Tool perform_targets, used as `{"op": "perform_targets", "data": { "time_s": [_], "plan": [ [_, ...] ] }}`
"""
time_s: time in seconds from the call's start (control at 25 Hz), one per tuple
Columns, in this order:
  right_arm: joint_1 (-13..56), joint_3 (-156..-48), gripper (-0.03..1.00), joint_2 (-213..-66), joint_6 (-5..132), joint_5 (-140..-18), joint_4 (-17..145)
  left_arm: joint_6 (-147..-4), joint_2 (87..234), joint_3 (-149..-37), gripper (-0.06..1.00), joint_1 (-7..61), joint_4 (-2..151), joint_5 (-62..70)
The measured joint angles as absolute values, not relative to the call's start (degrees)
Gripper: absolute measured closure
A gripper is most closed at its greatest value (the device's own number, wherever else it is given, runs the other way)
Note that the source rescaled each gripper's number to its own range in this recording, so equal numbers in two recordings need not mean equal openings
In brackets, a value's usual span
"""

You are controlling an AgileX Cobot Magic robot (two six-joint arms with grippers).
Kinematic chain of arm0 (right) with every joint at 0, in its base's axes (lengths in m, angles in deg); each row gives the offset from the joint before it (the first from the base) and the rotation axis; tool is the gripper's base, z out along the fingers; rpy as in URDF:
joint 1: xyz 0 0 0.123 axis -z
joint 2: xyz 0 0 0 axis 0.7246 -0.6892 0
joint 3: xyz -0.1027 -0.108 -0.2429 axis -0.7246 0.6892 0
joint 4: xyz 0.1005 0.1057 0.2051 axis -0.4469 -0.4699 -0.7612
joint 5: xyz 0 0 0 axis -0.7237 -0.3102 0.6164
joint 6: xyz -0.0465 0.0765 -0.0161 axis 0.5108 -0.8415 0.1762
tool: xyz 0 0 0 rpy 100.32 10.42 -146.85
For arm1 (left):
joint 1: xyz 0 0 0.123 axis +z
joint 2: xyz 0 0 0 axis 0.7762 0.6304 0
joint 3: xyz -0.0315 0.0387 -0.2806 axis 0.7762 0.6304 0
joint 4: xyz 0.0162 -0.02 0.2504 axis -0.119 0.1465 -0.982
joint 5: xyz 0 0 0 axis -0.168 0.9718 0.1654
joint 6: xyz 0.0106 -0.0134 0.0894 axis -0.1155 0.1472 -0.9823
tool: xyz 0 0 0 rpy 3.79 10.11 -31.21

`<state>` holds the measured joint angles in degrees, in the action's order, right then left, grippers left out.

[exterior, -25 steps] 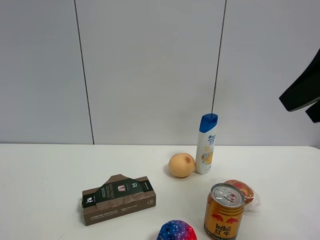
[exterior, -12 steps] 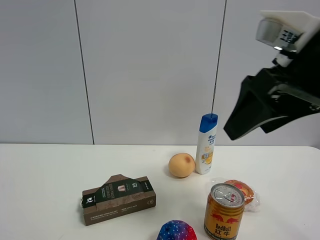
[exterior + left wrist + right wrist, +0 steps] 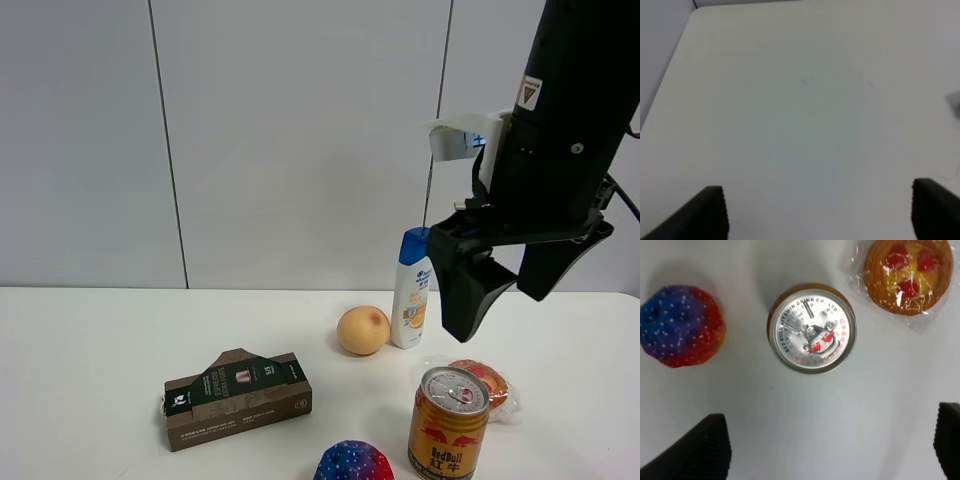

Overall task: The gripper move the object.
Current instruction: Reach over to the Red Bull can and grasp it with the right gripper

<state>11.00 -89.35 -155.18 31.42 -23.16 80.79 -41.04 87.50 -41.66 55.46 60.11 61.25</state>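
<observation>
1. The right gripper (image 3: 498,312) hangs in the air at about 1 o'clock from the object (image 3: 448,425) in the high view. Its two black fingers are spread wide and grip nothing.
2. The right wrist view looks straight down on the object's silver top, which lies between the spread fingers and apart from both.
3. The object, a gold can, stands upright on the white table (image 3: 90,350), near its front edge.
4. Taking the can as the dial's centre in the high view:
   - a wrapped pastry (image 3: 487,382) lies just beside it at 1 o'clock;
   - a speckled blue-and-red ball (image 3: 350,463) sits at 8 o'clock;
   - a brown box (image 3: 237,397) lies at 9 o'clock;
   - a round fruit (image 3: 362,330) sits at 11 o'clock;
   - a shampoo bottle (image 3: 412,290) stands near 12 o'clock.
5. The left gripper (image 3: 822,210) is parted wide and empty over bare tabletop.
</observation>
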Motion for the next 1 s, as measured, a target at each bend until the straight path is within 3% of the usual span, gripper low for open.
{"op": "perform_targets", "data": {
  "time_s": [0.2, 0.36, 0.44, 1.0],
  "plan": [
    [11.0, -89.4, 0.44, -159.6, 37.9, -25.3, 79.8, -41.0, 87.5, -41.7, -0.06, 55.5, 60.1, 61.3],
    [11.0, -89.4, 0.11, -163.0, 42.0, -27.7, 78.1, -41.0, 87.5, -41.7, -0.06, 55.5, 60.1, 61.3],
    [11.0, -89.4, 0.02, -164.1, 42.8, -27.6, 78.7, -41.0, 87.5, -41.7, -0.06, 55.5, 60.1, 61.3],
    [11.2, -89.5, -0.03, -169.3, 47.3, -30.4, 78.9, -41.0, 87.5, -41.7, -0.06, 55.5, 60.1, 61.3]
  ]
}}
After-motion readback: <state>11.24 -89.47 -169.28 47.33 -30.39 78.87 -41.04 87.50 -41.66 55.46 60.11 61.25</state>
